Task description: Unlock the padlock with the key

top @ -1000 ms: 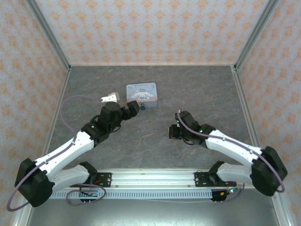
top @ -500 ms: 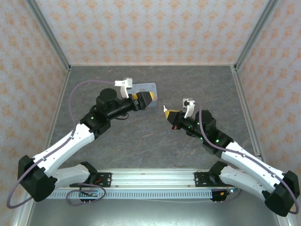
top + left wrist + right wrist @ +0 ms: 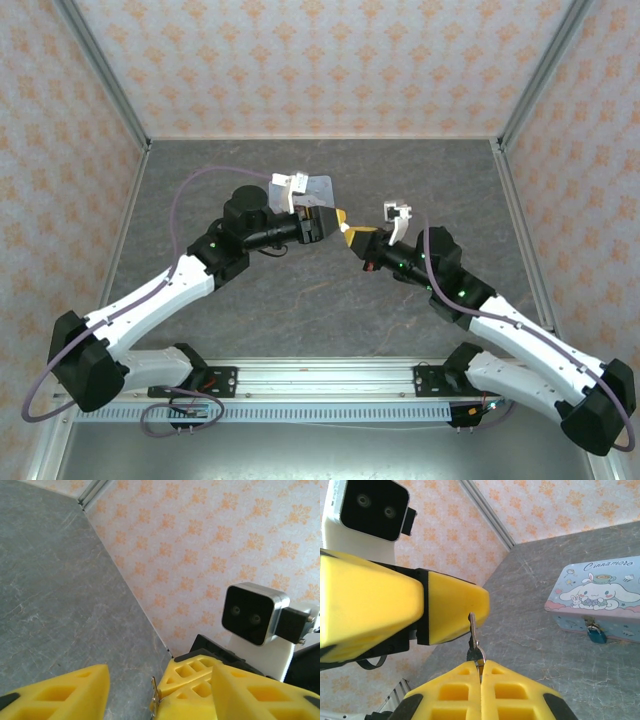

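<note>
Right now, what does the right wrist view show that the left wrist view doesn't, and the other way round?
Right wrist view: the tin box on the table, the padlock hanging at its front, and the left arm's camera.
Left wrist view: the right arm's camera against the wall.
Shared: the key, pinched in the shut right jaws and close by the open left jaws, plus the grey table and patterned wall.

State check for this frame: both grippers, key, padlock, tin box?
Small silver metal key: clamped upright in right jaws.
Right gripper: shut on key.
Left gripper: open.
Tiny teal-blue padlock: shackle closed, hanging from tin's clasp.
Pale blue cartoon-printed tin box: lid shut.
</note>
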Controlling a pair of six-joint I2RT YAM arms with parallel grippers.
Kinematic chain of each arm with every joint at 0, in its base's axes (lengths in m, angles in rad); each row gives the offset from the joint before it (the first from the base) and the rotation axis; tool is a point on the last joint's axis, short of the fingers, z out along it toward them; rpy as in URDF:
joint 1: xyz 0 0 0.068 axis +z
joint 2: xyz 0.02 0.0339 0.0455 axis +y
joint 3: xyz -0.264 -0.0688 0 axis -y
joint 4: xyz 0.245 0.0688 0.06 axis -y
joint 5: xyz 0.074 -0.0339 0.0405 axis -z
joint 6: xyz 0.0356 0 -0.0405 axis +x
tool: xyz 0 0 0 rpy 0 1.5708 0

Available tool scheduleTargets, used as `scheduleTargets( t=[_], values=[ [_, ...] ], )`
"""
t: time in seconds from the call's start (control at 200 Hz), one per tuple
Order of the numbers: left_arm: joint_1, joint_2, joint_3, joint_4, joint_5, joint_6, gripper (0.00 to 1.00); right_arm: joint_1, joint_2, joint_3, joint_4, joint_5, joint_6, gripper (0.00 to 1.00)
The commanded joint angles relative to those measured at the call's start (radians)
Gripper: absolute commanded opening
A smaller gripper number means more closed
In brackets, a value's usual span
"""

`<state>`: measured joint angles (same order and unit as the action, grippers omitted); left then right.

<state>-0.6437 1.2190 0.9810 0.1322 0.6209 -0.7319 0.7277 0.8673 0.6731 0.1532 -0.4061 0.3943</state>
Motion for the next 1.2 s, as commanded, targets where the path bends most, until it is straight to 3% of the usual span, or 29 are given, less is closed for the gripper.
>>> scheduleTargets(
  t=[0.0,0.42,0.681,0.776,0.956,1.196],
  values=[
    [-0.013,0.003,0.024,0.029,0.013,0.013,0.51,0.002,0.009,0.044,0.044,-0.032,-0.012,0.00],
    [-0.017,0.015,0.022,0.024,-0.015,0.009,0.28,0.006,0.017,0.043,0.063,-0.052,0.005,0.00],
    [-0.017,0.007,0.018,0.018,-0.035,0.018,0.06,0.006,0.012,0.043,0.035,-0.042,0.007,0.00],
    [-0.017,-0.002,0.015,0.014,-0.048,0.027,0.00,0.006,-0.002,0.044,0.005,-0.024,0.004,0.10],
    [-0.017,-0.018,0.015,0.004,-0.061,0.045,0.00,-0.010,-0.055,0.029,0.001,-0.009,0.031,0.29],
    [-0.018,-0.021,0.027,-0.005,-0.062,0.052,0.00,-0.070,-0.027,0.014,0.101,-0.143,0.141,0.39]
  ],
)
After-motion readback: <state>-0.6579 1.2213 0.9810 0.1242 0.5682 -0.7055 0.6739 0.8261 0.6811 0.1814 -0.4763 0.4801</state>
